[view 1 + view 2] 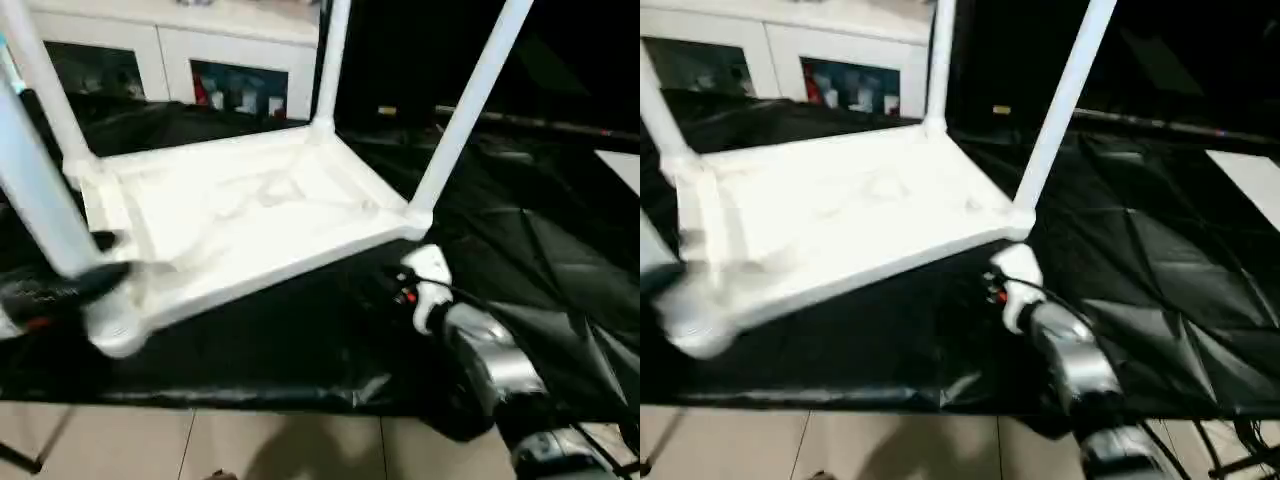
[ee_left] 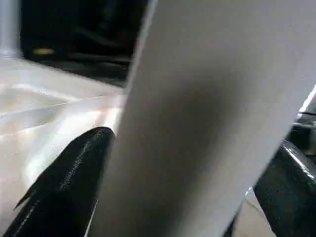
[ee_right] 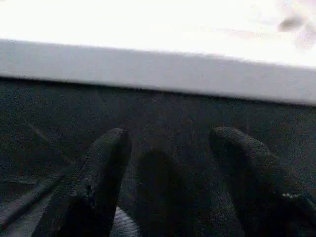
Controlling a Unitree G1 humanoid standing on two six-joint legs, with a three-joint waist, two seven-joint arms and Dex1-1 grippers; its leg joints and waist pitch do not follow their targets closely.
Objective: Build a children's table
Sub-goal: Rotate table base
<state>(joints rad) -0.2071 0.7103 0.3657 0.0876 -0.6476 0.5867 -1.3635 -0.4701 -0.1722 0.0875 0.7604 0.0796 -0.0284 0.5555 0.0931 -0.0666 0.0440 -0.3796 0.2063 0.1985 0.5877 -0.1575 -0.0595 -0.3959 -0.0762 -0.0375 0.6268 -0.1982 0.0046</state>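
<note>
The children's table lies upside down on the black-draped work table, its white top [image 1: 250, 215] ribbed side up. White legs stand in its corners: far left [image 1: 45, 85], far middle [image 1: 333, 55] and right [image 1: 470, 105]. The near-left leg [image 1: 35, 190] leans a little. My left gripper [image 1: 62, 285] is at this leg's lower part, open. The leg [image 2: 207, 113] stands between the two black fingers [image 2: 74, 173], close against both. My right gripper [image 3: 170, 148] is open and empty, low over the black cloth. It points at the top's near-right edge [image 3: 158, 69], a short way off it.
The black cloth [image 1: 540, 230] hangs in folds over the work table's right side. Pale floor tiles [image 1: 200, 445] show below the front edge. White cabinets [image 1: 200, 50] with glass doors stand behind. A dark bar [image 1: 560, 125] runs across the back right.
</note>
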